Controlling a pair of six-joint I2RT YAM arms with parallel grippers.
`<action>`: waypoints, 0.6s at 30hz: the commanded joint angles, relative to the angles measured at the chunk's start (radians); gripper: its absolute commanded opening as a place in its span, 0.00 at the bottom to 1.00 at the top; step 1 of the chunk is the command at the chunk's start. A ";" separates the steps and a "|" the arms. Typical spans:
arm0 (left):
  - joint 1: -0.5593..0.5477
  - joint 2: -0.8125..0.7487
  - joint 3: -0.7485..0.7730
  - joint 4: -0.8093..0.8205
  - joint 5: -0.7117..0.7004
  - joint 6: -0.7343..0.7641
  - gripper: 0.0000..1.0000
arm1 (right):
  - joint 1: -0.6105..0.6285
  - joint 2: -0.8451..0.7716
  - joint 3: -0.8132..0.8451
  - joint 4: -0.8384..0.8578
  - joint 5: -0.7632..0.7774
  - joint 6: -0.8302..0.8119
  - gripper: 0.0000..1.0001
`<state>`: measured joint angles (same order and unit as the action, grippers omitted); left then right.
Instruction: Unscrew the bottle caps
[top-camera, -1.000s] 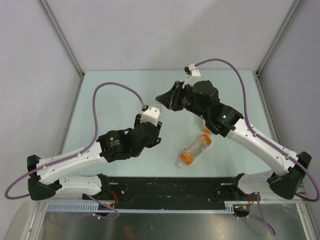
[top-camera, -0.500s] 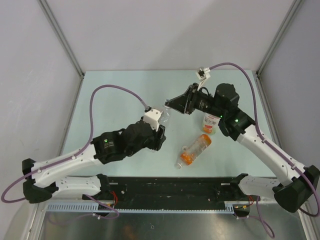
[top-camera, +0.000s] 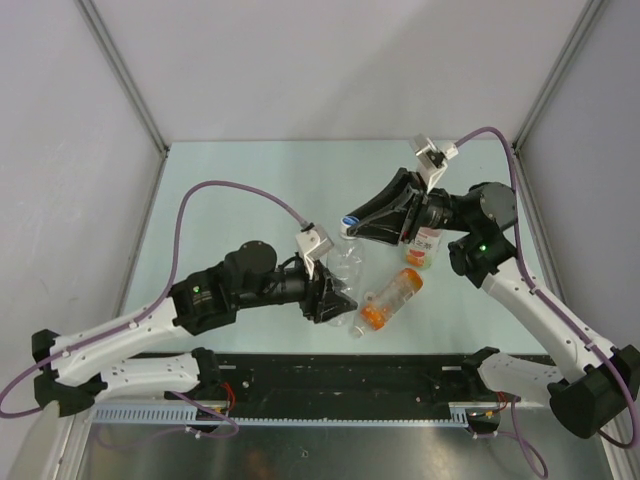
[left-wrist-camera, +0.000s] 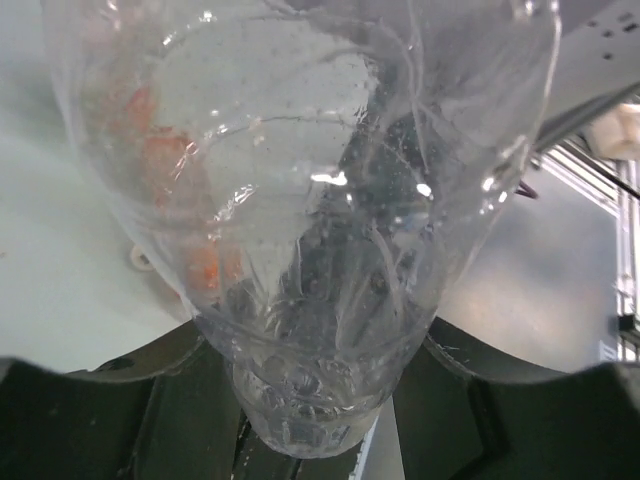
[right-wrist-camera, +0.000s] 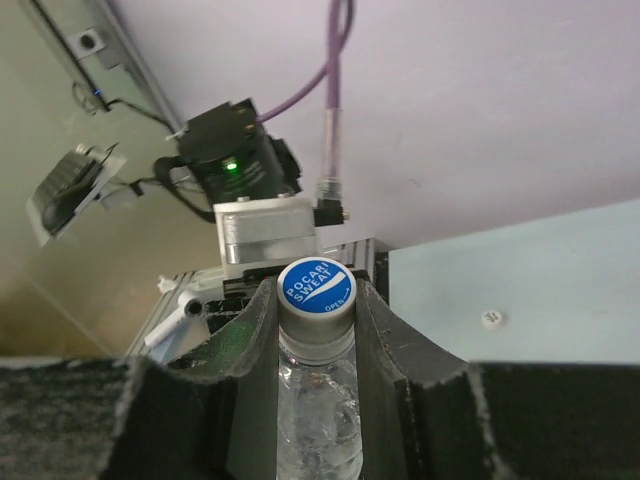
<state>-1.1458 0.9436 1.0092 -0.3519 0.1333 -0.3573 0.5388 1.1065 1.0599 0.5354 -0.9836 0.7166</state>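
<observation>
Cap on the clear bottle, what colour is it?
Blue with white lettering; the cap shows best in the right wrist view.

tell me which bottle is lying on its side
The orange bottle, lying flat on the table. The clear bottle is held off the table and the labelled bottle stands upright.

On my screens, the pale green table (top-camera: 230, 180) carries an orange bottle (top-camera: 392, 298) lying on its side, just beside the tip of my left gripper (top-camera: 335, 295). A white-labelled bottle (top-camera: 425, 246) stands upright back by the wrist of my right gripper (top-camera: 350, 222). In the right wrist view, a small white cap (right-wrist-camera: 490, 318) lies on the bare surface, right of that gripper's fingers.
</observation>
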 joint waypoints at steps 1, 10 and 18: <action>-0.023 0.013 -0.004 0.127 0.275 0.107 0.00 | -0.009 0.009 -0.013 0.165 -0.052 0.061 0.00; -0.022 -0.055 -0.059 0.127 0.045 0.079 0.00 | -0.042 -0.038 -0.013 -0.070 0.137 -0.040 0.36; -0.016 -0.068 -0.085 0.058 -0.203 -0.061 0.00 | -0.088 -0.111 0.009 -0.373 0.426 -0.077 0.96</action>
<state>-1.1519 0.8829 0.9234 -0.2768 0.0536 -0.3542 0.4751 1.0374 1.0435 0.3492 -0.7708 0.6762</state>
